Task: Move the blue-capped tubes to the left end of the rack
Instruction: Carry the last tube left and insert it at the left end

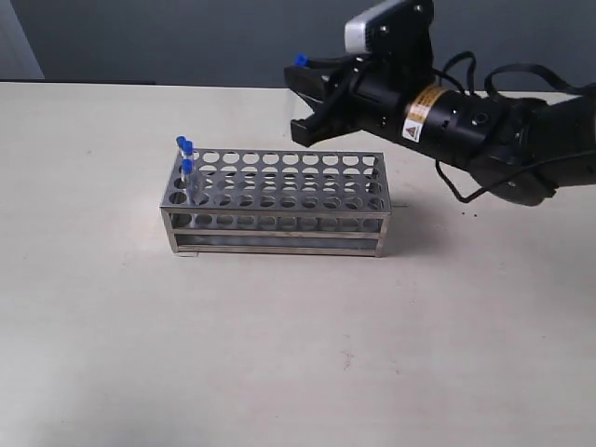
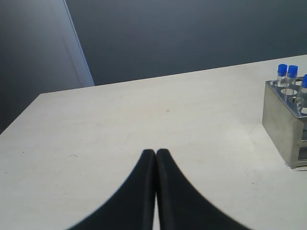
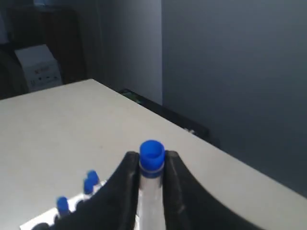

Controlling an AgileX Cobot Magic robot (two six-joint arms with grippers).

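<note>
The right pincer (image 3: 152, 159) pinches a blue-capped tube (image 3: 152, 152) between its fingers, held off the bench (image 1: 279, 354). In the exterior view only the tube's cap shows, the body hidden behind the fingers. The rack (image 1: 279, 200) sits at the pincer's 7 o'clock, with three blue-capped tubes (image 1: 185, 147) at its 9 o'clock end. The left pincer (image 2: 156, 153) is pressed together, holding nothing, outside the exterior view.

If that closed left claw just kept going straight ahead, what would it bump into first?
Probably nothing: the left gripper, shut, points across bare table toward its far edge. The rack with its blue-capped tubes stands off to one side of that line. It is held well above the table and nearly level, so it should clear the table.
</note>
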